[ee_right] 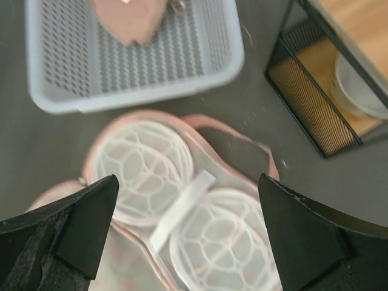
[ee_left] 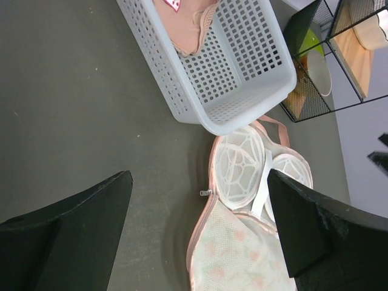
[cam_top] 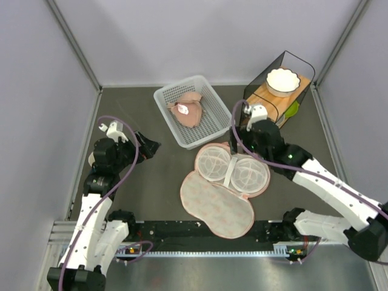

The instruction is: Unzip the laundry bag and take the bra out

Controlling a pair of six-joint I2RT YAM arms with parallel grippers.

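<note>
The laundry bag (cam_top: 218,209) next to the basket (cam_top: 209,121) was beige-pink with faint red-orange prints and pink trim, mesh cups (cam_top: 213,163) white. Basket was white with square holes. The bra (cam_top: 189,110) inside was dusty pink, tag (cam_top: 180,109) white. Table (cam_top: 163,176) was dark grey.

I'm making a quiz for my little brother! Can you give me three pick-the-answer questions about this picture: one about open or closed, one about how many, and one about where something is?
1. The laundry bag is: A) lying open B) zipped shut C) rolled up
2. How many white mesh cups are inside it? A) one B) two C) four
3. Where is the pink bra? A) under the bag B) inside the bag C) in the white basket

Answers: A, its halves are spread flat with the inside showing. B, two round cups sit side by side. C, it lies in the basket beyond the bag.
</note>
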